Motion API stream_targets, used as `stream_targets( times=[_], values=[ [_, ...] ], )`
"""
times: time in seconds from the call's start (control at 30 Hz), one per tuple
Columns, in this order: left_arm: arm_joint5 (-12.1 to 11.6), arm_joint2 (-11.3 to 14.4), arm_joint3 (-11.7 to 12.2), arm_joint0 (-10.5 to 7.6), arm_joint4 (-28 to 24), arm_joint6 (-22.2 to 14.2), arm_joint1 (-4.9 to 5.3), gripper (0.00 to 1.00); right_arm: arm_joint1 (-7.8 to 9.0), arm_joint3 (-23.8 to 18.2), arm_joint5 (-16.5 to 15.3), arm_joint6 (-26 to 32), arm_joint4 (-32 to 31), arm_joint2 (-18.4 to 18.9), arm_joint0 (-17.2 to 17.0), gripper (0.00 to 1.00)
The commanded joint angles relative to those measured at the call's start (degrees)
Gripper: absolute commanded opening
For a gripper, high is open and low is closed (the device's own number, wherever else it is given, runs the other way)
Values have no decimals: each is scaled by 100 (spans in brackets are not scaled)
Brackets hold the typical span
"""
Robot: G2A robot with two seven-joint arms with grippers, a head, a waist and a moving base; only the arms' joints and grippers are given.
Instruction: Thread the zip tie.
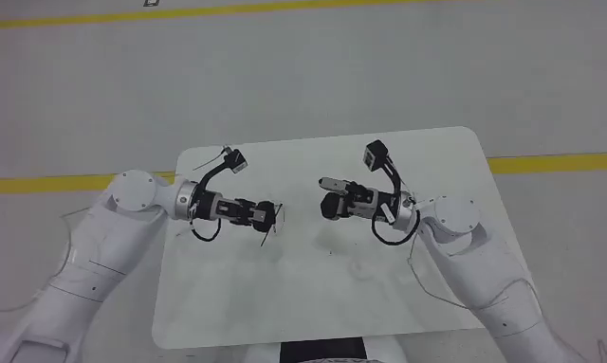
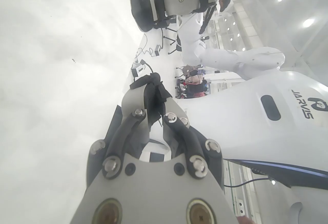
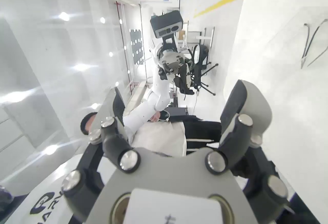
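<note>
The thin black zip tie (image 1: 276,217) sticks out of my left gripper (image 1: 268,214), which is shut on it a little above the white table (image 1: 379,297), left of centre. In the left wrist view the black-padded fingers (image 2: 143,96) press together, with a thin black strand (image 2: 161,120) of the tie between them. My right gripper (image 1: 325,194) faces it from the right, a short gap away, open and holding nothing. In the right wrist view its fingers (image 3: 241,104) stand wide apart, and the left gripper (image 3: 182,78) shows farther off, straight ahead.
Both arms hover over the middle of the table, whose front half (image 1: 313,316) is bare. Thin grey lines (image 3: 308,46) lie on the tabletop beside the right gripper. Grey floor with yellow lines (image 1: 285,5) surrounds the table.
</note>
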Motion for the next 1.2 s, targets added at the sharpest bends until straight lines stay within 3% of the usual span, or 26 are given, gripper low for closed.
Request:
stream_targets(
  times=[0.0,0.13,0.33,0.7,1.17],
  values=[
    [0,24,83,-29,-130,0,-16,0,-23,199,-58,-3,23,-113,138,100],
    [0,151,-10,-123,-123,0,-29,0,-23,199,-58,-3,23,-113,138,100],
    [0,151,-10,-123,-123,0,-29,0,-39,258,-8,-68,106,-198,159,100],
    [0,151,-10,-123,-123,0,-29,0,-250,1131,271,323,723,-879,1255,100],
    [0,151,-10,-123,-123,0,-29,0,-255,1150,259,339,734,-894,1276,100]
  ],
)
